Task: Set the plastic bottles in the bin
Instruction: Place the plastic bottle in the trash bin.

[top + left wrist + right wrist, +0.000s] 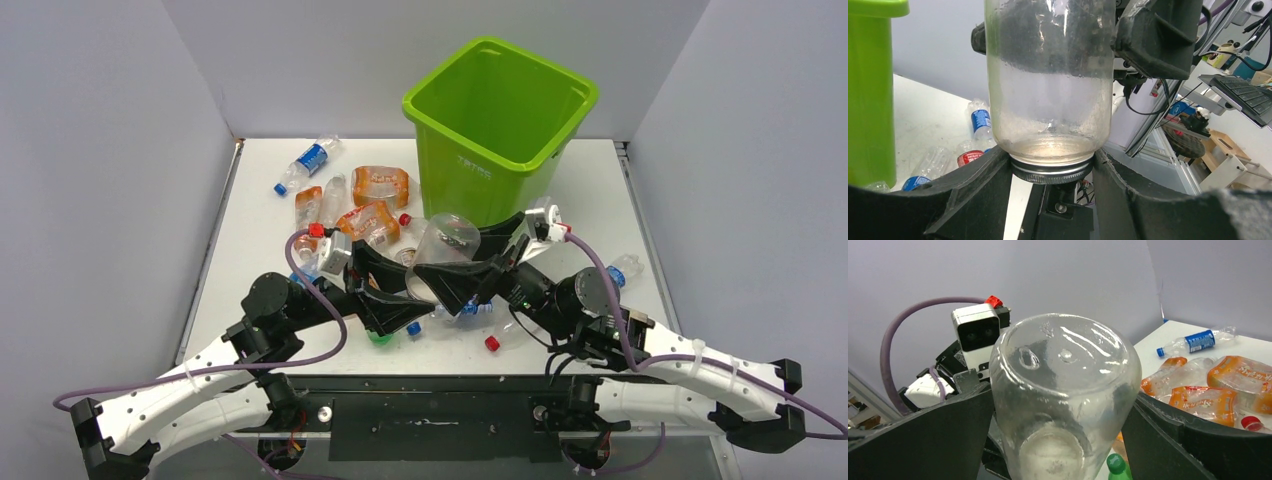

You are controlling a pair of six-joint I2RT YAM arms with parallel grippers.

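Presently, left of the bin (480, 185), the plastic bottles (372, 222) lie heaped: crushed, light, springy by appearance, best pinched across the flattened middle. In front of the bin your left gripper (1052, 172) is clamped on the ringed mouth of a clear jar (1048, 90), judged rigid and slick. Your right gripper (1063, 405) flanks its body; whether it presses cannot be determined.

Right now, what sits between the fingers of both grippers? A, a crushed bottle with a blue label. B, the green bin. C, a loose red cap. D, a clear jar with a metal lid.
D: the jar is clamped at its lid by the left gripper, and its body sits between the fingers of the right gripper.
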